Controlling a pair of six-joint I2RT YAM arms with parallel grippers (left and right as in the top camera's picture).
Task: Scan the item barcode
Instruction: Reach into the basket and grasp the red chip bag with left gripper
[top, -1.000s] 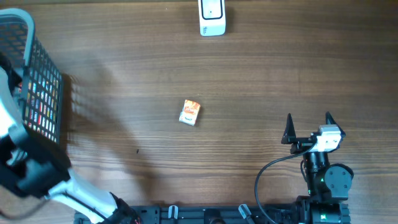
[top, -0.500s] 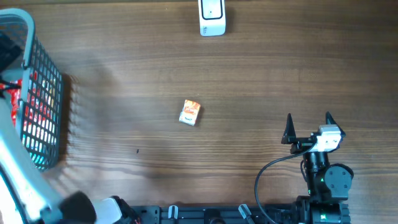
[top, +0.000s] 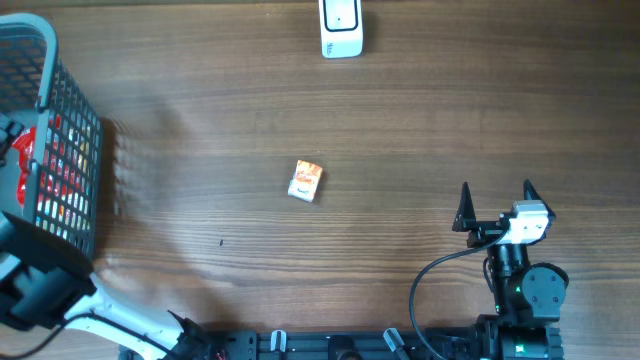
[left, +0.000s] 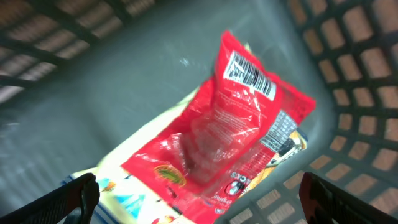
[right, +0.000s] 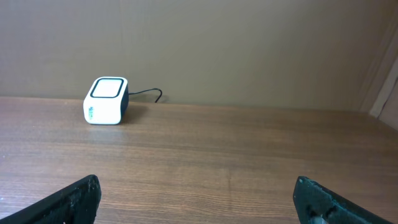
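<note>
My left tool hangs over the basket with its jaws spread wide and nothing between them. Below it, a red packet lies on the basket floor, with its barcode facing up towards my wrist camera. It rests on top of some yellowish packaging (I can't make out what that is). From overhead, the basket sits at the left edge of the desk, red showing through its mesh.

A small orange-and-white box lies alone near the middle of the desk, well apart from both arms. The white scanner stands at the far edge, its cable trailing behind it in the right wrist view.

My right tool is near the front right, jaws wide apart and empty, pointing across the bare desk towards the scanner.
</note>
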